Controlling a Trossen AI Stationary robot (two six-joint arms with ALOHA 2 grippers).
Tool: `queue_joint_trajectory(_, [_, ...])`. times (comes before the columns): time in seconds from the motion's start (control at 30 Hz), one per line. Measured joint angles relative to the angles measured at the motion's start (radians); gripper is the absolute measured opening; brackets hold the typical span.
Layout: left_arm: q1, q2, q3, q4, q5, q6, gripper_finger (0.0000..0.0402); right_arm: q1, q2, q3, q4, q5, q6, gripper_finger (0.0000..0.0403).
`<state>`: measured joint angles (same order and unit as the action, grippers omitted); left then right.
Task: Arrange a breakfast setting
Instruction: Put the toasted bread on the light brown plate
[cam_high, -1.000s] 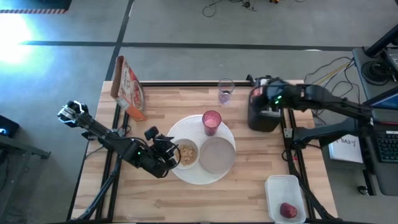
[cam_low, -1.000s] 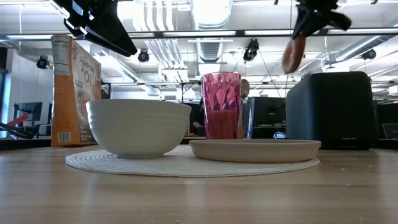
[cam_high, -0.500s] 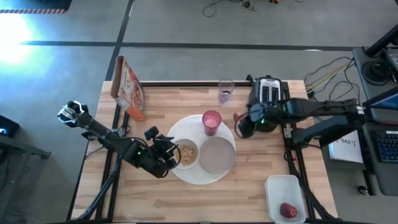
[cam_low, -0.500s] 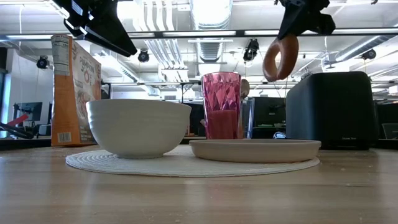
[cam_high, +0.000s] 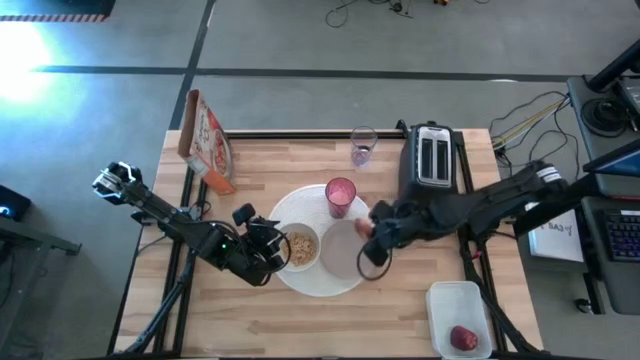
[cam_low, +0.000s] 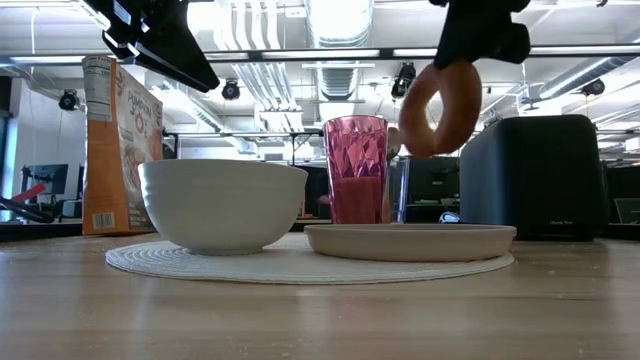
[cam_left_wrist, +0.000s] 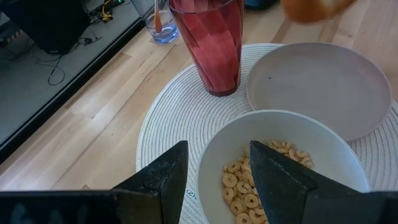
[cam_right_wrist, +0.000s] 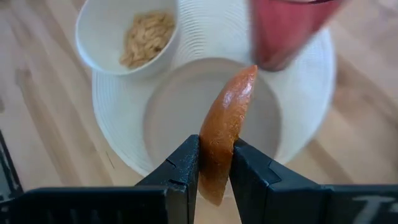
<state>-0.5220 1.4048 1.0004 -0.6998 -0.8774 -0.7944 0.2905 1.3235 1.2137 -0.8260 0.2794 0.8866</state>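
On the wooden bench (cam_high: 300, 320), the large round white plate (cam_high: 290, 215) lies at the middle, unmoved since a second ago. Behind it on the right stands a black toaster (cam_high: 432, 160); the right arm, which a second ago reached over that toaster, has swung across to the plate. A cereal box (cam_high: 207, 140) stands at the back left corner, in the same spot as before. On the big plate, the small grey plate (cam_high: 345, 262) sits on the right side, the small white bowl (cam_high: 300, 247) holding cereal on the left, and the pink tumbler (cam_high: 340, 196) at the back, all where they were. A clear glass (cam_high: 362, 146) stands farther back. A clear tub at the front right holds the red apple (cam_high: 462, 338).

The right pincer (cam_right_wrist: 214, 168) now hangs above the grey plate, clenched on the bagel half (cam_low: 440, 108), which dangles edge-on in the air, clear of the plate; a second ago it was up beside the toaster. The left pincer (cam_left_wrist: 214, 171) hovers by the near rim of the bowl, as before, its fingers parted and holding nothing.
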Motion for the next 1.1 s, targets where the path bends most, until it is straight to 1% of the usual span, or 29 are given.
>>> queue_joint_trajectory(0.17, [0.000,0.000,0.000,0.000,0.000,0.000,0.0155,0.034,0.082,0.000,0.060,-0.002,-0.008,0.0068])
queue_joint_trajectory(0.37, [0.000,0.000,0.000,-0.001,-0.001,0.000,0.0155,0.035,0.138,0.000,0.086,-0.002,-0.013,0.0068])
queue_joint_trajectory(0.57, [0.000,0.000,0.000,-0.001,-0.001,0.000,0.0155,0.039,0.167,0.000,0.160,-0.002,-0.033,0.0068])
queue_joint_trajectory(0.87, [-0.001,0.000,0.000,-0.008,-0.003,-0.008,0.0155,0.050,0.190,-0.007,0.169,0.001,-0.032,0.0068])
queue_joint_trajectory(1.1, [-0.001,0.000,0.000,-0.008,-0.003,-0.008,0.0155,0.050,0.201,-0.010,0.143,0.009,-0.031,0.0068])
